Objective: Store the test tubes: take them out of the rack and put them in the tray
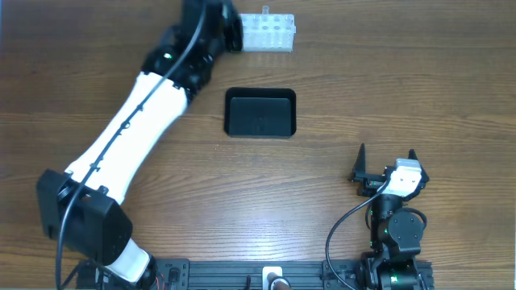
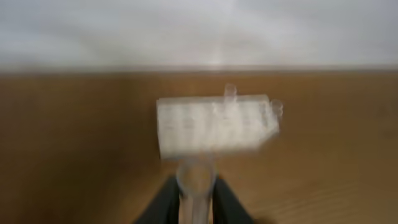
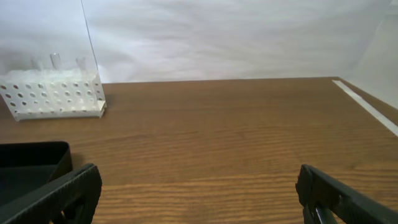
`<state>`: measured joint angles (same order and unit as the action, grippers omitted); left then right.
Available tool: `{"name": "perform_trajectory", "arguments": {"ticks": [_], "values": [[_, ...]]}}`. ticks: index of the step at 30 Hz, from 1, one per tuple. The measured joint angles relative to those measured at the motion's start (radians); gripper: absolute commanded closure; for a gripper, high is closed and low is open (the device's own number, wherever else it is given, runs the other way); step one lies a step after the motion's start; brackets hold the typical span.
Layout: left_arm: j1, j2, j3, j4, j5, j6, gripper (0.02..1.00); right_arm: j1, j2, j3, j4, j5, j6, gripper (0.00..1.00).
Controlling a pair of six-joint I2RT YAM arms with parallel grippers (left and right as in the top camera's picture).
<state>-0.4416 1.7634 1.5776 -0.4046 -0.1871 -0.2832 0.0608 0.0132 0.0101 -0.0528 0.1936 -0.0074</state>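
From the tray (image 1: 260, 113), I saw bare table (image 1: 387, 72) from 1 through 6 o'clock, a free lane for my wide-open right gripper (image 1: 385, 165). At 12 stood the rack (image 1: 269, 32). My left arm (image 1: 137, 121) slanted across 8 to 11, with the left gripper (image 2: 194, 186) clamped on a test tube (image 2: 196, 177) beside the rack.

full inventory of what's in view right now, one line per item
Rack: 1, white, far side of the table, beyond the tray.
Test tubes in rack: a few, clear, upright; exact count unclear.
Held test tube: 1, clear, just in front of the rack.
Tray: 1, black, mid-table, no tubes visible inside.
Table: 1, brown wood.
Left end effector: 1, black, shut on the held test tube.
Right end effector: 1, black, open, near its base, touching nothing.
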Motion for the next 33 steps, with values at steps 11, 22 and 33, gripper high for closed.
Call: {"name": "perform_trajectory", "arguments": {"ticks": [11, 22, 33], "values": [[-0.124, 0.044, -0.089, -0.243, -0.134, -0.219, 0.869, 0.000, 0.000, 0.000, 0.000, 0.000, 0.000, 0.007], [-0.124, 0.174, -0.090, -0.239, -0.162, -0.238, 0.862, 0.000, 0.000, 0.000, 0.000, 0.000, 0.000, 0.007], [-0.124, 0.231, -0.090, -0.235, -0.142, -0.238, 0.858, 0.000, 0.000, 0.000, 0.000, 0.000, 0.000, 0.007]]}}
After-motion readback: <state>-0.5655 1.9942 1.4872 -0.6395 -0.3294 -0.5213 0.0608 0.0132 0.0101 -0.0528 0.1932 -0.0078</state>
